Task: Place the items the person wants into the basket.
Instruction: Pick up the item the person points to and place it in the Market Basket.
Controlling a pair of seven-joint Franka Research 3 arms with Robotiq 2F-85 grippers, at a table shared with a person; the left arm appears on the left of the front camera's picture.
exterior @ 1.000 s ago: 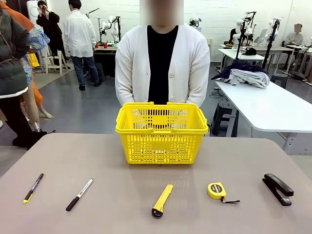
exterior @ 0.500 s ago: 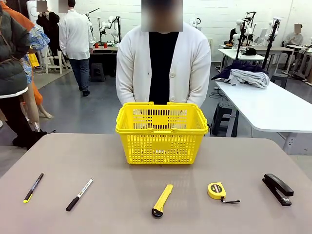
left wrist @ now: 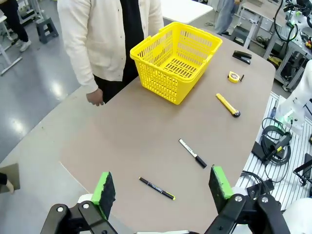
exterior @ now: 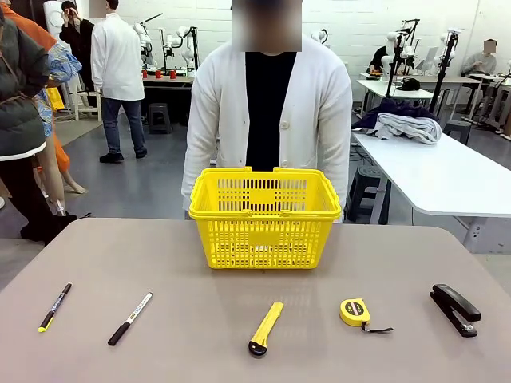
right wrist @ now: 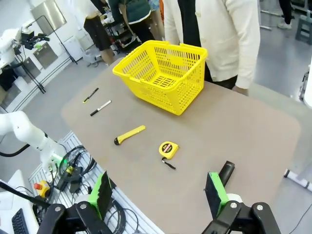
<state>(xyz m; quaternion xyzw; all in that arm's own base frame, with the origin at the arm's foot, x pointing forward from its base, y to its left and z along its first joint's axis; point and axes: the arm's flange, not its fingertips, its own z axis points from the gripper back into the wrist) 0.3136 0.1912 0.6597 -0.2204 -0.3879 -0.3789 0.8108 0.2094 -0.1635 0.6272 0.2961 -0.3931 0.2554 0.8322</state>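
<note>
The yellow basket (exterior: 263,243) stands at the table's far middle, right in front of the person (exterior: 267,112) in the white cardigan, with nothing showing inside it (left wrist: 175,61). Along the near edge lie a black marker with a yellow end (exterior: 54,307), a white and black marker (exterior: 130,318) and a round yellow tape measure (exterior: 354,312). My left gripper (left wrist: 162,185) hangs open high above the table's left end, over the two markers (left wrist: 156,188) (left wrist: 192,152). My right gripper (right wrist: 158,192) is open high above the right end, near the tape measure (right wrist: 167,148).
A yellow utility knife (exterior: 265,327) lies between the white marker and the tape measure. A black stapler (exterior: 455,309) sits at the near right. The person's hands (left wrist: 95,96) (right wrist: 240,89) hang at the table's far edge, either side of the basket. Bare tabletop separates the tools from the basket.
The person's arms have come out to hang wider at their sides. Both grippers have moved a little; no tool has moved.
</note>
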